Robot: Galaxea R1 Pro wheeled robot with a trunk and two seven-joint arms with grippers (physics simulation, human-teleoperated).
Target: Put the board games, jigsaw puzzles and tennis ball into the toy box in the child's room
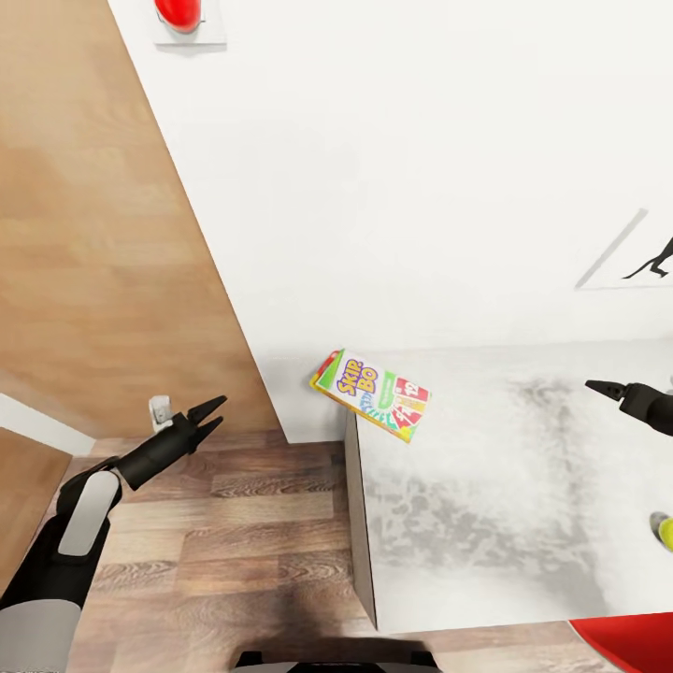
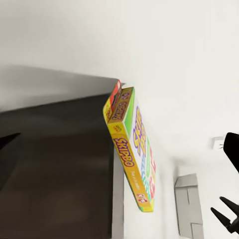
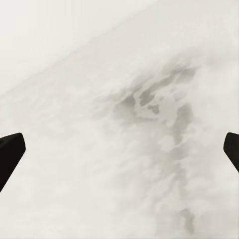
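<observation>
One Skip-Bo box [image 1: 372, 393] overhangs the table [image 1: 505, 523] corner; both arms' fingers apart, empty.

The head camera looks steeply down from above the near edge of the desk [image 1: 523, 486], taking in the floor at left and the far wall. The left wrist camera faces the desk's left end from low beside it, sharing the Skip-Bo box [image 1: 372, 393] [image 2: 134, 154] with the head view. The right wrist camera hangs close over the marbled desktop [image 3: 129, 129].
</observation>
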